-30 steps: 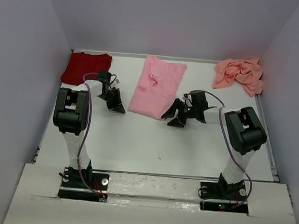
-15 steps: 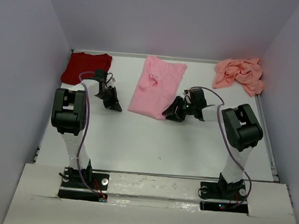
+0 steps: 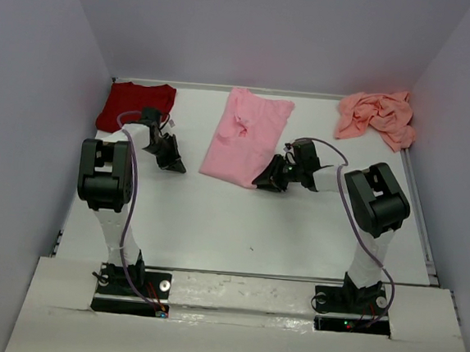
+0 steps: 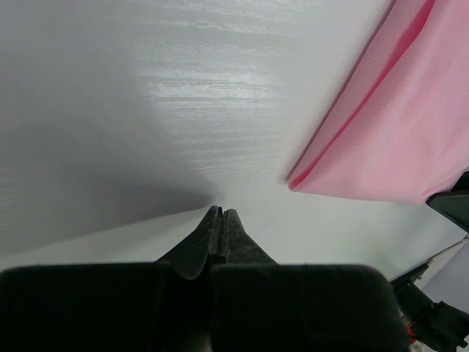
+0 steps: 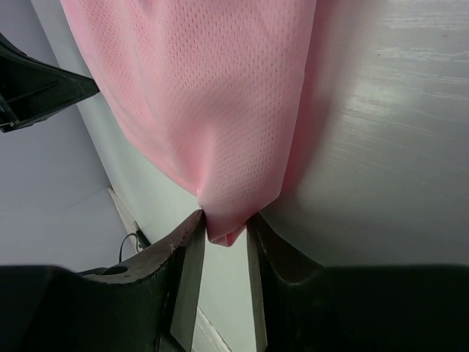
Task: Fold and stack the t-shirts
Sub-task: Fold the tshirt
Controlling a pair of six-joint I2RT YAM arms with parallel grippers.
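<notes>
1. Since the earlier frame, we note the right hand (image 5: 223, 249) has narrowed and moved to the light pink t-shirt (image 3: 246, 140); the left hand (image 3: 172, 164) has drawn back.
2. White counter (image 3: 239, 226), pale lilac walls.
3. Right hand pinches the pink shirt's near corner; left hand pressed together, empty, beside it.
4. Dark red t-shirt (image 3: 136, 105) far left; salmon-pink t-shirt (image 3: 379, 114) crumpled far right.

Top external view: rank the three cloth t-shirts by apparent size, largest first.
1. Light pink cloth t-shirt, spread mostly flat, clearly largest.
2 and 3. Dark red cloth t-shirt, folded, and crumpled salmon-pink cloth t-shirt: these look about alike, so I won't rank them.
</notes>
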